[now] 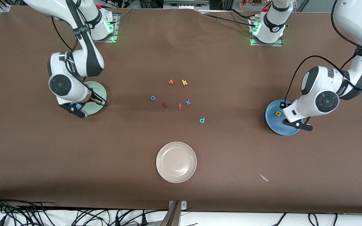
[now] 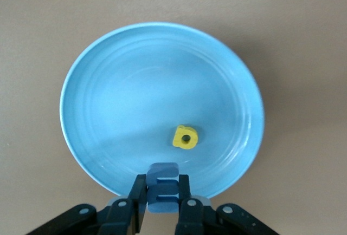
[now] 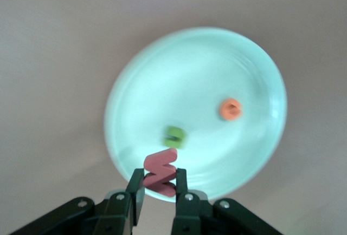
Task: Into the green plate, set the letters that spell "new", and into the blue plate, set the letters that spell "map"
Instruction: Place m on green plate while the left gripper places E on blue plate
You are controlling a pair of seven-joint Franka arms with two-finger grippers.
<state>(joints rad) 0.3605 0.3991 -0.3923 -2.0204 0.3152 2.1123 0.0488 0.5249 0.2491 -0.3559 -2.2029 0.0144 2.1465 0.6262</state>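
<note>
My left gripper (image 2: 162,186) is shut on the blue "m" (image 2: 162,171) and hangs over the rim of the blue plate (image 2: 130,89). The yellow "a" (image 2: 185,137) lies in that plate (image 1: 270,117). My right gripper (image 3: 159,178) is shut on the pinkish-red "w" (image 3: 161,163), over the edge of the green plate (image 3: 190,67). Inside the green plate lie the olive "n" (image 3: 174,135) and the orange "e" (image 3: 231,109). The teal "p" (image 1: 202,120) rests on the table, near the middle.
Loose letters sit mid-table: an orange "v" (image 1: 170,82), yellow "k" (image 1: 184,82), blue "o" (image 1: 152,98), dark red "z" (image 1: 165,105), orange "f" (image 1: 180,106) and blue "x" (image 1: 187,102). A cream plate (image 1: 176,162) lies nearer the front camera. A white scrap (image 1: 263,177) lies beside it.
</note>
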